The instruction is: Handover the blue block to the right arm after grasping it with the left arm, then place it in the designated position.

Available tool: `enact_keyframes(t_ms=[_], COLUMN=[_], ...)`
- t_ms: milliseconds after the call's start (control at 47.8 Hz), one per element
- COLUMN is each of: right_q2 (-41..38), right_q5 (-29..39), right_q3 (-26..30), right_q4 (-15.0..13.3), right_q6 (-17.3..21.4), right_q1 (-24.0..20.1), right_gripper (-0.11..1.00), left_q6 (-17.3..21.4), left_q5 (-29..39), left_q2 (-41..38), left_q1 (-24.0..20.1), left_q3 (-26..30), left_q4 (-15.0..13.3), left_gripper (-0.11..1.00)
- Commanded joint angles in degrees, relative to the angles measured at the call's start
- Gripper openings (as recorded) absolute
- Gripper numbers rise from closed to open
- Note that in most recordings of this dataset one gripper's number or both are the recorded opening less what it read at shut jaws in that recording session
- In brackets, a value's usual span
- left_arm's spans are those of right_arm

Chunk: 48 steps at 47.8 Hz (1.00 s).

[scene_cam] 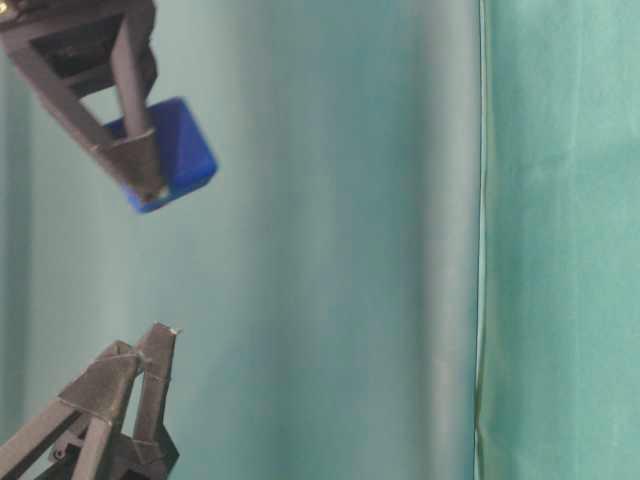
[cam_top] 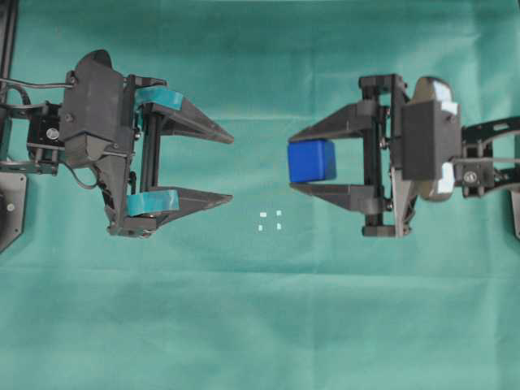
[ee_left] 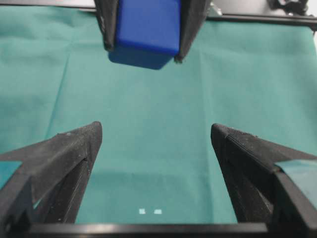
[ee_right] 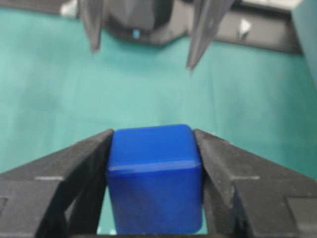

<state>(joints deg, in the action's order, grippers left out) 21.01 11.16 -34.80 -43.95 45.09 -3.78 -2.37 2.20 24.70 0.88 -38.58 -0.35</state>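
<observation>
The blue block (cam_top: 311, 161) hangs above the green cloth, clamped between the all-black fingers of my right gripper (cam_top: 294, 162), which is shut on it. It fills the right wrist view as a blue cube (ee_right: 154, 178) between both fingers, and shows at the top of the left wrist view (ee_left: 145, 32) and in the table-level view (scene_cam: 172, 153). My left gripper (cam_top: 230, 167), with teal-taped fingers, stands wide open and holds nothing, a short gap left of the block. The designated position (cam_top: 270, 220), small white marks, lies on the cloth between the arms, nearer the front; two marks (ee_left: 150, 211) show below the left gripper.
Green cloth (cam_top: 260, 325) covers the whole table, with shallow creases. A black frame rail (ee_left: 262, 19) runs along the far edge in the left wrist view. In the table-level view a vertical cloth seam (scene_cam: 480, 240) stands at the right.
</observation>
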Motion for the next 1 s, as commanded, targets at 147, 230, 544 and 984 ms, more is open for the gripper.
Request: enact_keyframes(t_ms=[147, 230, 544, 984], right_q2=[1.05, 1.05, 1.05, -1.05], right_q5=[6.77, 8.88, 11.25, 10.81], right_q3=[0.7, 0.7, 0.7, 0.7], right_q4=[4.22, 4.92, 6.06, 7.03], right_q6=[-0.26, -0.26, -0.26, 0.09], right_q1=[-1.85, -2.55, -3.52, -3.6], right_gripper=[0.53, 0.53, 0.53, 0.53], left_q6=[0.0, 0.0, 0.0, 0.0], left_q5=[-0.26, -0.26, -0.18, -0.26], left_q2=[0.7, 0.7, 0.7, 0.7], left_q1=[0.0, 0.0, 0.0, 0.0], left_q3=[1.14, 1.14, 1.14, 1.14], left_q4=[-0.09, 0.0, -0.09, -0.09], left_gripper=[1.0, 1.0, 1.0, 1.0])
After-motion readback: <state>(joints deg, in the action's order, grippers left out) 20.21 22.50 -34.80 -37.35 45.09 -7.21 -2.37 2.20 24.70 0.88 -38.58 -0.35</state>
